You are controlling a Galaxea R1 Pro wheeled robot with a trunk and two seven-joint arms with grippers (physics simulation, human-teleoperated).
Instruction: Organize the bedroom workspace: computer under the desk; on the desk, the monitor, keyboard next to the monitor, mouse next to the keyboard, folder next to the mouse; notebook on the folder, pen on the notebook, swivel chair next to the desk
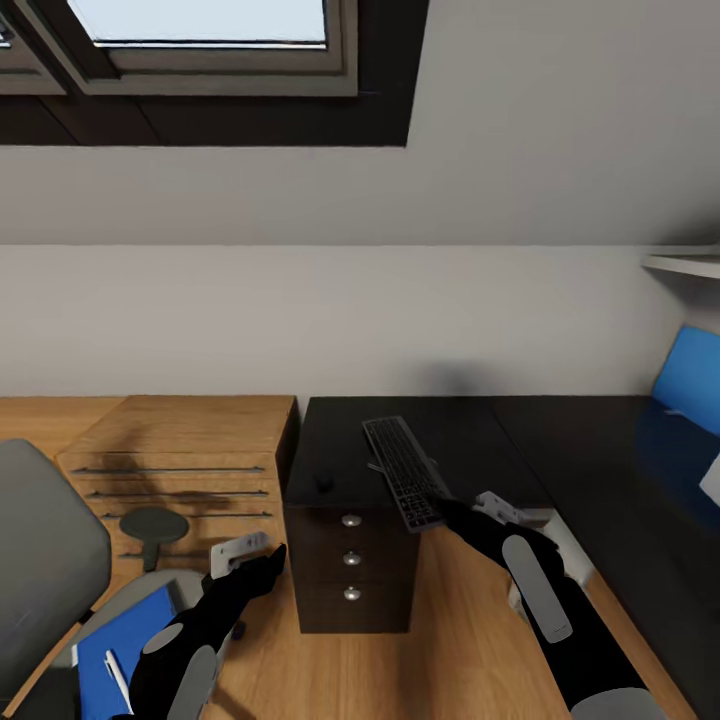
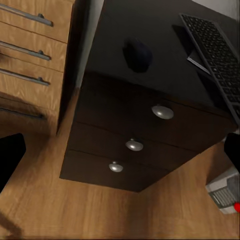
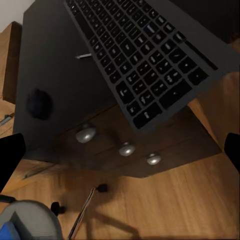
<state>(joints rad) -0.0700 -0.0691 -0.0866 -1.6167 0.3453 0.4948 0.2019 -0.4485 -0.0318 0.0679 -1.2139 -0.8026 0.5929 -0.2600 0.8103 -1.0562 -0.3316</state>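
Desk [image 1: 330,450] against pale wall [image 1: 300,310]

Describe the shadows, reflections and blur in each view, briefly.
Head view: soft lighting; a blurry dark shadow sits on the wall above the desk, and the swivel chair's shadow falls across the wooden cabinet. Left wrist view: the mouse nearly merges with the glossy black top; the drawer knobs catch highlights. Right wrist view: the keyboard is sharp, the floor shadows soft.
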